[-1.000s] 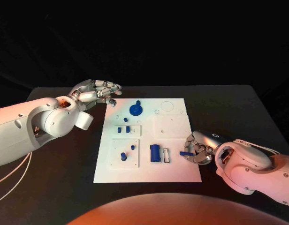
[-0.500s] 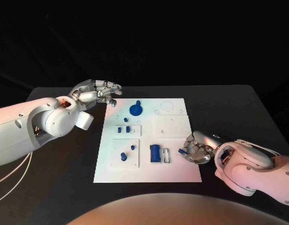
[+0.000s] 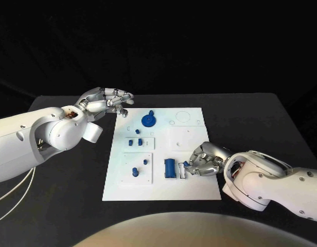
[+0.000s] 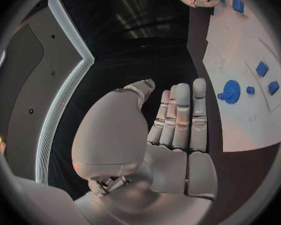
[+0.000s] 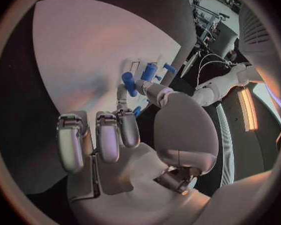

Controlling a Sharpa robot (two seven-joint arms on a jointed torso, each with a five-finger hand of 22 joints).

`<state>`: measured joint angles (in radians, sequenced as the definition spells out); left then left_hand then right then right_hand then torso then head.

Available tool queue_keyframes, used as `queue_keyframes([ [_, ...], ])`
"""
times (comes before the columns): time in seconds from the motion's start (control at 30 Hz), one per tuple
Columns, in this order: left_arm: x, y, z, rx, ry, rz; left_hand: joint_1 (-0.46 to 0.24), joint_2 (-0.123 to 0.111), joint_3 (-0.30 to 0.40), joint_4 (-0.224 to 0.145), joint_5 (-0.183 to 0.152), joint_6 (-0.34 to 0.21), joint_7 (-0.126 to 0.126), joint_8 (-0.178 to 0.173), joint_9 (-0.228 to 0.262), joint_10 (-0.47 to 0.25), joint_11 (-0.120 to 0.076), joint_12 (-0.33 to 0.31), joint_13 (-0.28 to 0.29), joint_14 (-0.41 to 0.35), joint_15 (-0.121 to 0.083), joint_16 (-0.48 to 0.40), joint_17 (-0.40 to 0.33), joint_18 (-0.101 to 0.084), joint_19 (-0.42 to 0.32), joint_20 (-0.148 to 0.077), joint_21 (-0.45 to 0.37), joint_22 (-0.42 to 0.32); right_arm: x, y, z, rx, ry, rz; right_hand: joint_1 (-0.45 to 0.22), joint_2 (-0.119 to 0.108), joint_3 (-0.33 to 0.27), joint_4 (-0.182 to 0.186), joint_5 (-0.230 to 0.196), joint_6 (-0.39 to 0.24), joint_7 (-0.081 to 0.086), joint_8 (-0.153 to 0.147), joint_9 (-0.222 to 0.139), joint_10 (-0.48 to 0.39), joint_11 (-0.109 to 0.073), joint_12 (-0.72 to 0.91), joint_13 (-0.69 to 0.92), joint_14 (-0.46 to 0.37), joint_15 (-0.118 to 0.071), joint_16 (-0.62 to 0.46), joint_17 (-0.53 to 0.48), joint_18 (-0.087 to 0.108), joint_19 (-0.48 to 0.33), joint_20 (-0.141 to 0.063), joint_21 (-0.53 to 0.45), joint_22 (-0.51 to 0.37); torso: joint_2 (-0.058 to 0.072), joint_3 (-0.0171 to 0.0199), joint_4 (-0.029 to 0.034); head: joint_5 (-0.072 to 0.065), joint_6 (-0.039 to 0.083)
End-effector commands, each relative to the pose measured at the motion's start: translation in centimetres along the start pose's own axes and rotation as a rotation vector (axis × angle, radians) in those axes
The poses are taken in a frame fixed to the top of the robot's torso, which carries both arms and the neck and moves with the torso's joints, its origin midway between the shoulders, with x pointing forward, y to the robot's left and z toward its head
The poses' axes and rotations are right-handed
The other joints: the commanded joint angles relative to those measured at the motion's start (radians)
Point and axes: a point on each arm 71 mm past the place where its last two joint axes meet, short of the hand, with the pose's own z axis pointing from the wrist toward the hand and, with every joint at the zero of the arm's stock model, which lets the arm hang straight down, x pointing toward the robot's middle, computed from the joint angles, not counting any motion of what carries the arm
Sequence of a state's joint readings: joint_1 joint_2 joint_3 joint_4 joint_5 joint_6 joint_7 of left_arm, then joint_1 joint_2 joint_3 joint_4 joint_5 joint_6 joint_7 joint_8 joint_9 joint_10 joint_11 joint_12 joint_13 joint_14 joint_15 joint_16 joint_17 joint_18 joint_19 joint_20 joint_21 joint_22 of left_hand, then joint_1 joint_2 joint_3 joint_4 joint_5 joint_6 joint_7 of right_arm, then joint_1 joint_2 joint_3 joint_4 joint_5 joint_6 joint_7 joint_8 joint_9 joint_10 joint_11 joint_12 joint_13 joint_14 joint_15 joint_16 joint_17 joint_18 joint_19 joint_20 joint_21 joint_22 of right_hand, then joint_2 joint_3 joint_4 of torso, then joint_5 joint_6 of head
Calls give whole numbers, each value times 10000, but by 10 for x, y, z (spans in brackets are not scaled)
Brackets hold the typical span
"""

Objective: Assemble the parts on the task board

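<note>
Moved leftward over the white task board (image 3: 166, 175), the right hand (image 3: 205, 159) pinches a small blue part (image 3: 187, 164) beside the blue cylinder (image 3: 170, 168); seating is judged next. The left hand (image 3: 105, 101) is held curled, empty.

Flat white rectangular task board (image 3: 192, 188) seen on matte black bench (image 3: 255, 118); small plastic parts, e.g. round gear-like disc (image 3: 150, 120), coloured blue. Silver metal robot hand (image 3: 205, 159) on white arm.

The silver left hand (image 4: 175, 135) held nothing, fingers curled together, beside the white task board (image 4: 240, 110) bearing a round blue gear-like part (image 4: 230, 91)
</note>
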<state>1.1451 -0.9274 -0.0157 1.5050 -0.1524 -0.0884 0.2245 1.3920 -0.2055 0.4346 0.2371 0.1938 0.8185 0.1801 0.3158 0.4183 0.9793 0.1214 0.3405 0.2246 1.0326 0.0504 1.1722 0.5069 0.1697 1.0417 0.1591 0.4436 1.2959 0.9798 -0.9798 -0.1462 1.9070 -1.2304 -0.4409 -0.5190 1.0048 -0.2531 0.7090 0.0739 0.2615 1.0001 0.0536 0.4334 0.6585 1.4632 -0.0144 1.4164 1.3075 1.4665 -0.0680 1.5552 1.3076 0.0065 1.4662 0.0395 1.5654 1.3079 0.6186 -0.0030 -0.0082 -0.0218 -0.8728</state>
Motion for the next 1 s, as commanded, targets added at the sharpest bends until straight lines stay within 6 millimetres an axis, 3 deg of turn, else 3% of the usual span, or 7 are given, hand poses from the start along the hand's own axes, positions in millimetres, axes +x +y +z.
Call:
queue_keyframes([
  [0.03,3,-1,1,82,204,-43,-52,11,-37,-47,-19,-88,8,52,15,-47,13,40,9,-13,39,-60,-10,100,63,2,-47,-4,4,0,3,117,396,411,-157,4,-27,60,-94,50,-18,-16,-3,178,-49,43,1425,985,-97,32,2380,-65,1046,-50,54,2629,1,-1,5,5,2],
  [0.83,3,-1,0,60,219,-45,-70,17,-40,-45,-21,-101,12,60,15,-55,14,44,11,-13,40,-60,-10,99,70,3,-60,-2,13,3,14,231,776,136,-543,14,-214,206,-427,275,-91,24,5,217,-103,89,1464,976,-139,13,2344,-65,1046,-81,54,2629,-4,-1,-1,53,2],
  [1.0,3,-1,0,55,215,-44,-70,17,-40,-45,-21,-101,12,60,15,-55,14,44,11,-13,40,-60,-10,99,70,3,-60,-2,14,3,14,206,773,120,-713,-6,-368,290,-718,308,-99,5,1,221,-116,88,1466,972,-155,4,2327,-65,1046,-99,54,2629,1,2,-6,61,2],
])
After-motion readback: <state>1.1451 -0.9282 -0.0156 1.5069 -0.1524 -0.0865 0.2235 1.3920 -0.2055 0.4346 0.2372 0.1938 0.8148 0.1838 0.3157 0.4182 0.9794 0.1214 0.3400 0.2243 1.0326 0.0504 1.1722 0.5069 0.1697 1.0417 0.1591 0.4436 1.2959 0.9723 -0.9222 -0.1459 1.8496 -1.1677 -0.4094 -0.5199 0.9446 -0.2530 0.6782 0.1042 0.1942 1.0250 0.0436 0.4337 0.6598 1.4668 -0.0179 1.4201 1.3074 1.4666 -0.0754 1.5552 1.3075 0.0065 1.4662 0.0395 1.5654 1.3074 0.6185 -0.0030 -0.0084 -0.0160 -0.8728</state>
